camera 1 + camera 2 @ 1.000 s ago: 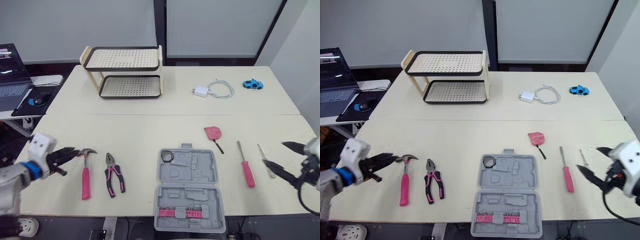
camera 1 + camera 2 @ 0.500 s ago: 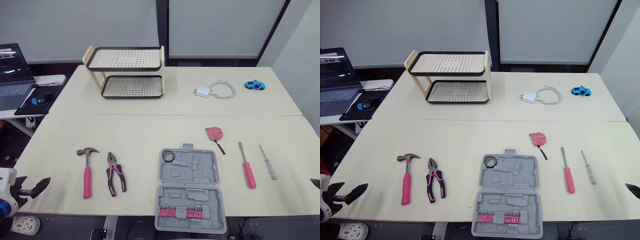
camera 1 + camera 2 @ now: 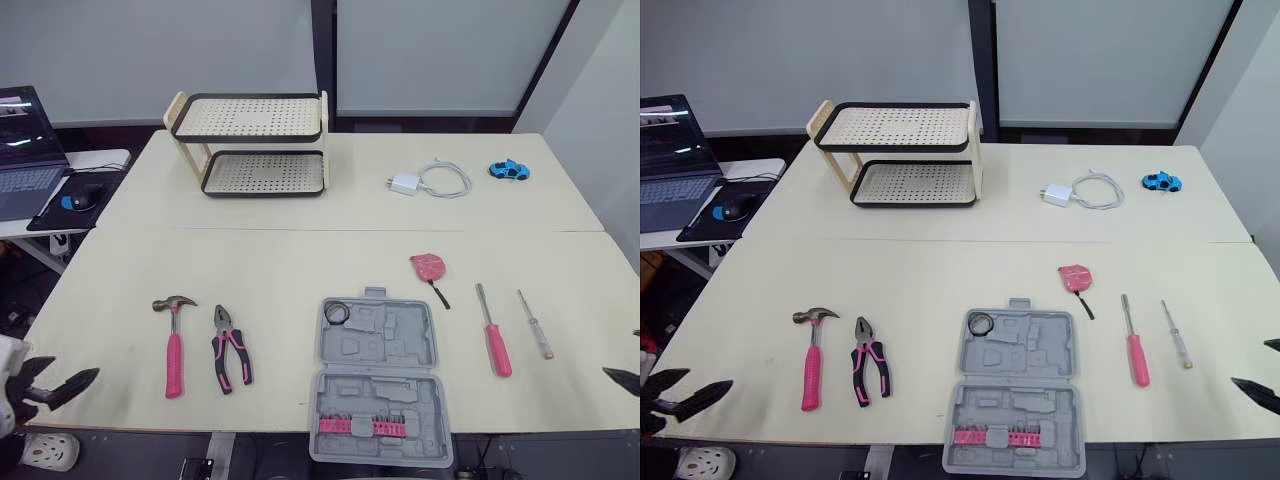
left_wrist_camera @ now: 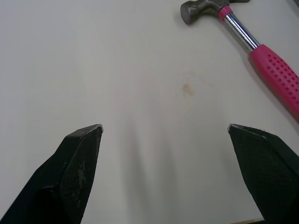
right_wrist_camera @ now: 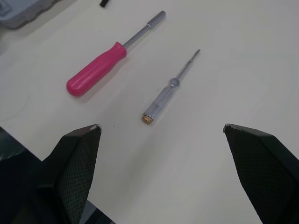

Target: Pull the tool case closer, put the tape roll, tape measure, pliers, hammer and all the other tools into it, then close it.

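The grey tool case point(image 3: 378, 345) lies open at the table's near edge, with a row of pink bits in its nearer half. A black tape roll point(image 3: 336, 313) sits in its far-left corner. On the table to its left lie the pink-handled pliers point(image 3: 230, 348) and the hammer point(image 3: 173, 340). The pink tape measure point(image 3: 427, 266), a pink screwdriver point(image 3: 492, 335) and a clear tester screwdriver point(image 3: 534, 325) are to the right of the case. My left gripper point(image 4: 164, 127) is open over bare table near the front-left corner, and the hammer point(image 4: 252, 42) lies beyond it. My right gripper point(image 5: 161, 126) is open at the table's right edge, facing both screwdrivers.
A two-tier perforated rack point(image 3: 250, 145) stands at the back left. A white charger with cable point(image 3: 420, 180) and a blue toy car point(image 3: 508, 168) lie at the back right. A laptop point(image 3: 20, 140) and mouse point(image 3: 78, 200) sit on a side desk to the left.
Both arms have drawn back toward the table's near corners. The left gripper, nearly shut beside the hammer's head a second ago, now stands open and away from it.
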`<state>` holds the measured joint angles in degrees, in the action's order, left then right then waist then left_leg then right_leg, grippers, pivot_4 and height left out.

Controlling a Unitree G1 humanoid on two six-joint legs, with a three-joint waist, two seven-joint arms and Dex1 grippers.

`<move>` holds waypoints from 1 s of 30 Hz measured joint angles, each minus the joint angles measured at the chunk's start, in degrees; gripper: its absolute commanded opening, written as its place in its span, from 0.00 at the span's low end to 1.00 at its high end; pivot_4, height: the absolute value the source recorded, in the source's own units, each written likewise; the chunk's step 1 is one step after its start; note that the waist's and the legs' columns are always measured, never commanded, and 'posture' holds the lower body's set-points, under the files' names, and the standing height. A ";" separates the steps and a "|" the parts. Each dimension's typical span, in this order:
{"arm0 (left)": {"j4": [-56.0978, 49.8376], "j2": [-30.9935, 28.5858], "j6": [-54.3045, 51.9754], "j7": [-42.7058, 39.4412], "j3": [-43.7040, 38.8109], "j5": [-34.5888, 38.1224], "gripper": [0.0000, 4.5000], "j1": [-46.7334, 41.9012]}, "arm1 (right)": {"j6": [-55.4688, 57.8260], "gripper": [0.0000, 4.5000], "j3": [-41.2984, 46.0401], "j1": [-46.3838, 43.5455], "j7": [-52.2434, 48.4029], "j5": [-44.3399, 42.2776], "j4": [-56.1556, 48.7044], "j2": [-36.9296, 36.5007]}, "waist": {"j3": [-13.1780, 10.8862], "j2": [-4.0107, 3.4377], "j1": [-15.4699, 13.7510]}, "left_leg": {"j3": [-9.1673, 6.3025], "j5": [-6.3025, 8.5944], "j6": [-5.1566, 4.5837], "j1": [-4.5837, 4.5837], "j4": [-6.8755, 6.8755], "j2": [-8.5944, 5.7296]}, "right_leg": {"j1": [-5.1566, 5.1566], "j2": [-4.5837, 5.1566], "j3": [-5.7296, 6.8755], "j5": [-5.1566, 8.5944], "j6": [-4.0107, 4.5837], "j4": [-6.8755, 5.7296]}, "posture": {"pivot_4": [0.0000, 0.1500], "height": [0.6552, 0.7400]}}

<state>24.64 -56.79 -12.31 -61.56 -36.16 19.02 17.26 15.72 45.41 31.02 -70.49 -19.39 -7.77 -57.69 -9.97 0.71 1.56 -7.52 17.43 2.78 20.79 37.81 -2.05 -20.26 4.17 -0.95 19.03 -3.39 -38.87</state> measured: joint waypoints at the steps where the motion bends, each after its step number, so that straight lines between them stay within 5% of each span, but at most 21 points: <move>1: 0.13 -1.01 0.32 -1.65 0.17 -0.01 0.99 0.11 | 0.17 1.00 0.00 -0.02 -0.94 -0.03 -0.44 -0.72 | -0.01 -0.01 0.01 | 0.00 0.00 0.00 0.00 0.00 0.00 | 0.00 0.00 0.00 0.00 0.00 0.00 | 1.00 1.00; 8: 1.73 -5.85 1.50 -10.46 3.52 -0.29 0.99 -0.63 | 2.01 1.00 -0.01 -2.50 -5.60 -0.16 -1.42 -4.76 | -0.03 -0.02 0.07 | 0.00 0.00 0.00 0.02 -0.02 0.01 | -0.02 0.00 0.02 0.00 0.00 0.02 | 1.00 1.00; 20: -15.43 -5.66 -9.66 -7.22 1.97 0.88 0.99 2.23 | 2.37 1.00 -0.09 -3.53 -6.43 0.77 -1.11 -4.43 | -0.09 0.05 0.05 | 0.00 0.00 0.00 0.04 -0.01 0.08 | -0.02 0.00 0.01 0.00 0.00 0.02 | 1.00 1.00; 25: -31.26 -4.83 -16.59 -4.36 3.19 5.18 0.99 -2.19 | 8.55 1.00 -0.13 -3.68 -2.05 -0.73 -10.51 -0.61 | -0.10 0.04 -0.35 | -0.06 0.00 0.01 0.09 0.03 0.05 | 0.01 0.00 0.00 0.00 0.00 0.01 | 1.00 1.00; 30: -43.61 -2.51 -22.77 -0.78 13.34 10.98 0.99 -14.57 | 18.73 1.00 -4.07 -6.94 7.37 -4.98 -23.87 4.23 | -0.10 0.04 -0.52 | -0.04 -0.01 0.02 0.09 0.06 0.04 | 0.03 -0.05 0.03 -0.01 0.00 0.00 | 1.00 1.00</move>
<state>-18.97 -59.30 -35.08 -62.33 -22.82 30.00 2.69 34.46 41.35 24.08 -63.11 -24.37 -31.64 -53.46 -10.07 0.75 1.04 -7.56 17.42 2.79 20.88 37.87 -2.01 -20.23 4.11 -0.91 19.02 -3.40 -38.87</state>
